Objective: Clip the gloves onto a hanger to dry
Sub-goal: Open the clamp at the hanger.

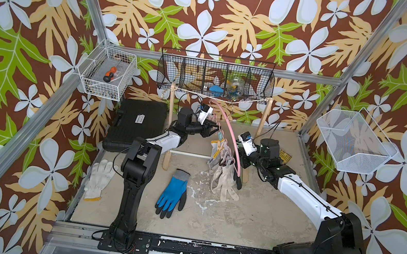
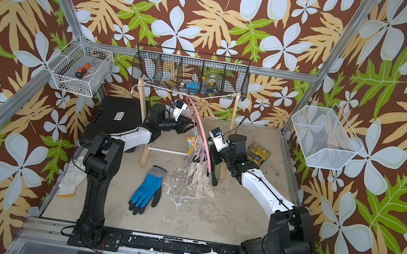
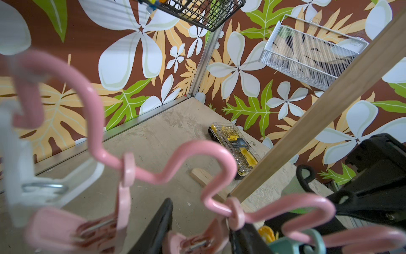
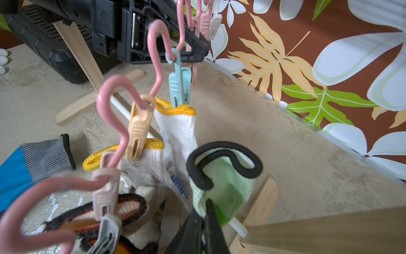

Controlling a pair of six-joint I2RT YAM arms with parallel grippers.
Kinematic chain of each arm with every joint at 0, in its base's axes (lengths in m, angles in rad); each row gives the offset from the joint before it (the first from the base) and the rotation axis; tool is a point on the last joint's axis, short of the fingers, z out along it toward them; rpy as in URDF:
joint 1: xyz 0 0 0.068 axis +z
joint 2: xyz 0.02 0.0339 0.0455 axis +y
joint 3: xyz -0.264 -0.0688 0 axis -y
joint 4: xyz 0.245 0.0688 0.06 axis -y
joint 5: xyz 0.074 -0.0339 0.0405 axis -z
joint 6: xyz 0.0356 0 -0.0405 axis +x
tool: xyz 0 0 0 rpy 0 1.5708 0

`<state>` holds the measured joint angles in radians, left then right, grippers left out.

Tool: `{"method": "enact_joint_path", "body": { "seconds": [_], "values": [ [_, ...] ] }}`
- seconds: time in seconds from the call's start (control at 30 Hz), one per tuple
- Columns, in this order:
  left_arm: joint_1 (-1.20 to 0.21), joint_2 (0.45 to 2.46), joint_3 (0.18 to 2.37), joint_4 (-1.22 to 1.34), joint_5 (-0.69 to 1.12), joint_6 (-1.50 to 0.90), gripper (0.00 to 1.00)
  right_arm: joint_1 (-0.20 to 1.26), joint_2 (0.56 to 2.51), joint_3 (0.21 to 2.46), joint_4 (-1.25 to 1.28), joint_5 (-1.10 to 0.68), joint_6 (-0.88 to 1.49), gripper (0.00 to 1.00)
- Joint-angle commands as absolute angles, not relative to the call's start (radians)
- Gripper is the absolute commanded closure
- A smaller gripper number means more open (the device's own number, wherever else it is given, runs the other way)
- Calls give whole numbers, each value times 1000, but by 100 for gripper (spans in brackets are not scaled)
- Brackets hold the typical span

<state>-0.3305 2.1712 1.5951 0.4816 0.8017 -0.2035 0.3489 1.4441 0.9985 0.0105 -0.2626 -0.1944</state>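
The pink hanger hangs by its hook from the string of the wooden rack. My left gripper reaches its wavy bar, and the black fingers are still part open. Several white and beige gloves hang clipped by their cuffs. Just beside them my right gripper is shut on the cuff of the green-and-black glove, holding it up by the hanger. A blue-and-black glove and a white glove lie on the table.
A black tool case lies at the back left. At the back right, behind my right arm, lies a yellow bit box. A black wire basket hangs above the rack, and white baskets hang on the side walls.
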Motion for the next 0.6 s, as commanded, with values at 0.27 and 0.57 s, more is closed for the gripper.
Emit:
{"method": "enact_joint_path", "body": {
  "seconds": [0.27, 0.57],
  "values": [
    [-329, 2166, 1594, 450, 814, -195, 56, 349, 1445, 1006, 33, -271, -191, 100],
    [-328, 2162, 1598, 444, 813, -200, 62, 350, 1449, 1009, 34, -274, -192, 100]
  ]
}}
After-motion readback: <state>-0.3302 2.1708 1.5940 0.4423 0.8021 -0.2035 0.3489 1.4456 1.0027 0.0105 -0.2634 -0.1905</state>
